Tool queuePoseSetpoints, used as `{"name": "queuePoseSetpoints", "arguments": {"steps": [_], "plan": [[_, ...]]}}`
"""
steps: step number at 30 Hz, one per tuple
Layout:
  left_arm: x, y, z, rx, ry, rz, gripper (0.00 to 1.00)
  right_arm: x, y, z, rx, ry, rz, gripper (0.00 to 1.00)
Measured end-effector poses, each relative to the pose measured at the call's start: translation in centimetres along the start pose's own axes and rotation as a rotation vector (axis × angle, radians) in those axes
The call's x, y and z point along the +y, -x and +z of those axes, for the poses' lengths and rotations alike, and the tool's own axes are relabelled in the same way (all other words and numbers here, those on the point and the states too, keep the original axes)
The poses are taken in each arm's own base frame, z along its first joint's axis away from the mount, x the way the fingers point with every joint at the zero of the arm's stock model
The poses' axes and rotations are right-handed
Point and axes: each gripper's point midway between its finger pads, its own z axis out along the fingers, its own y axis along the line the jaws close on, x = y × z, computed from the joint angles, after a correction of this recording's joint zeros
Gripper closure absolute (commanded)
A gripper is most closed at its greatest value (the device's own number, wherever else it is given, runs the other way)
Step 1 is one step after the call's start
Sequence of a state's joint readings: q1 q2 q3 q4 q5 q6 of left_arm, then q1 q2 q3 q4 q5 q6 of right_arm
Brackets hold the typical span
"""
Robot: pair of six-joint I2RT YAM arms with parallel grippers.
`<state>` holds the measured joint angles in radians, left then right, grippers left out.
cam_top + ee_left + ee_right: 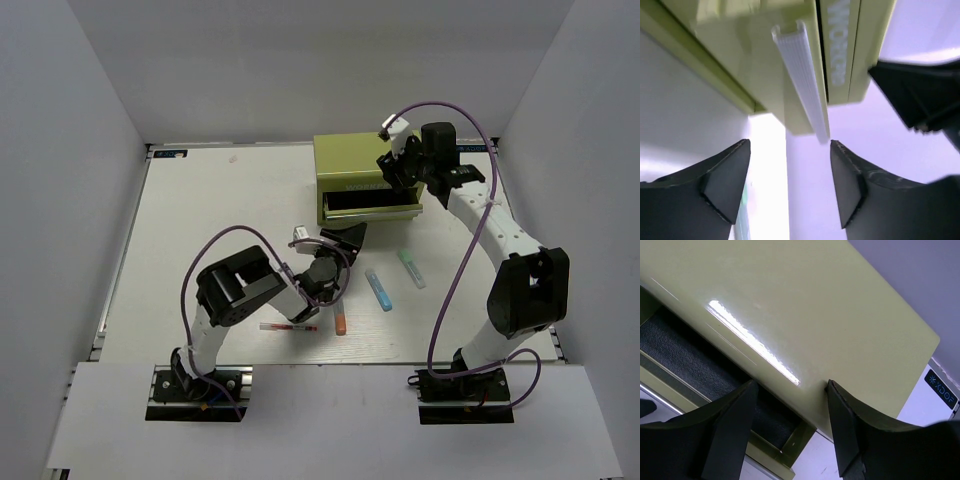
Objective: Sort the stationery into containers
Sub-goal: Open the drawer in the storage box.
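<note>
The olive-green mini cabinet (350, 160) stands at the back centre, and its lower drawer (372, 208) is pulled out, showing a dark lining (685, 355). My right gripper (398, 178) is open and empty over the cabinet's right top edge (805, 315). My left gripper (347, 240) is open and empty just in front of the drawer, facing its white handle (805, 75). A blue marker (379, 289), a mint-green marker (412, 268), an orange marker (340, 321) and a red-white pen (288, 326) lie on the table. The two dark-and-white pens are out of view.
The white table (220, 220) is walled in by white panels on the left, back and right. My left arm (245, 285) lies low over the table beside the red-white pen. My right gripper shows as a dark shape in the left wrist view (920, 95).
</note>
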<state>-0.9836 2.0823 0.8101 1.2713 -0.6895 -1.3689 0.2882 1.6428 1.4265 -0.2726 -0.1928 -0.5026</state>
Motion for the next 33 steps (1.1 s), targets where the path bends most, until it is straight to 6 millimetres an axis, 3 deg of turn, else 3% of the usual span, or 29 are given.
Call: {"name": "queuePoseSetpoints", "arguments": {"steps": [4,12,16,19,23,25,27,30,33], "plan": [[-0.2,-0.2,-1.3,0.038,0.006,0.054,0.21,0.1,0.0,-0.1,-0.010,-0.004,-0.006,0.35],[-4.1,1.4,-4.6,0.116,-0.083,0.107,0.19,1.6,-1.3,-2.3,-0.002,0.016,-0.017,0.29],[-5.8,1.7,-6.7,0.194,-0.121,0.157,0.19,3.0,-3.1,-4.3,0.024,0.022,-0.020,0.10],[-7.3,2.3,-8.1,0.246,-0.127,0.207,0.18,3.9,-4.3,-6.6,0.018,0.006,-0.040,0.10],[-8.9,3.7,-9.0,0.279,-0.064,0.360,0.05,6.2,-5.4,-10.8,-0.046,0.001,-0.064,0.10],[-10.2,4.4,-8.6,0.282,-0.011,0.464,0.00,7.4,-5.8,-12.4,-0.077,0.008,-0.073,0.23],[-11.4,5.2,-8.3,0.279,0.042,0.552,0.00,8.5,-6.6,-13.3,-0.093,0.018,-0.067,0.47],[-11.1,6.7,-9.1,0.297,0.132,0.675,0.00,10.2,-9.3,-13.3,-0.045,0.047,-0.006,0.65],[-8.4,7.5,-10.6,0.354,0.231,0.784,0.04,12.4,-13.2,-12.6,0.052,0.097,0.088,0.66]]}}
